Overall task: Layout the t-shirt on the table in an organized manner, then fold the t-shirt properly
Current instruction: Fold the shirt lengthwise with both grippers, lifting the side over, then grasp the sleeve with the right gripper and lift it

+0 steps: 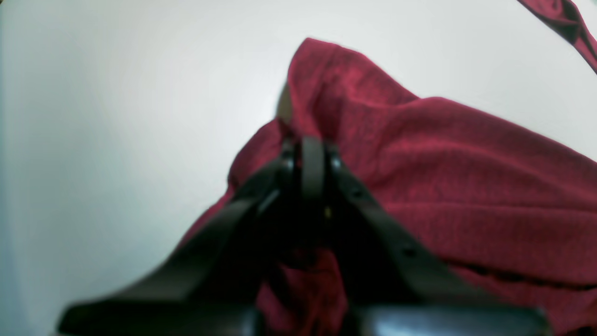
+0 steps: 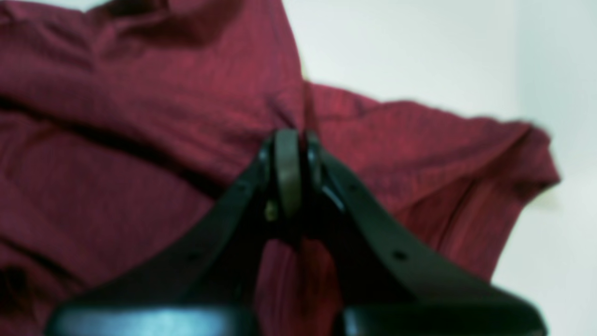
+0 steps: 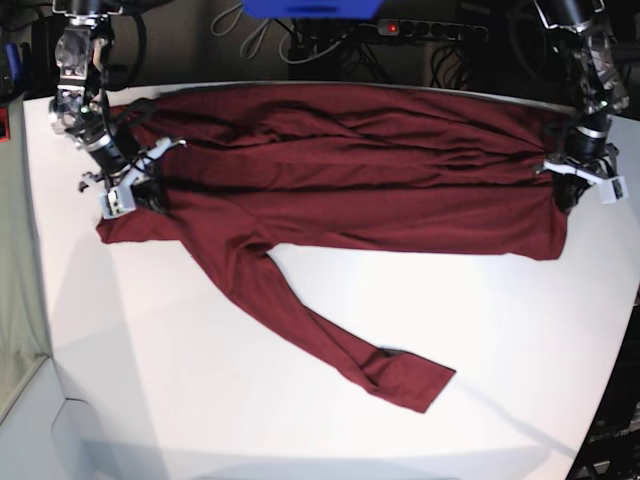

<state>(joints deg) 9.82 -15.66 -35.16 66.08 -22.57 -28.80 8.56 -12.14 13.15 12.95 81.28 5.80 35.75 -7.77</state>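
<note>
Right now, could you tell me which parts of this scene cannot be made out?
- Base view: the second sleeve of the t-shirt, lost in its folds.
- Left wrist view: the left gripper tips, blurred against cloth.
- Right wrist view: the right gripper, likewise blurred.

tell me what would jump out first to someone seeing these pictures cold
The dark maroon t-shirt stands out first, stretched in a wide band across the far half of the white table, with one long sleeve trailing toward the near edge. At each end of the band an arm pinches the cloth: the right gripper on the base view's left, the left gripper on its right.
</note>
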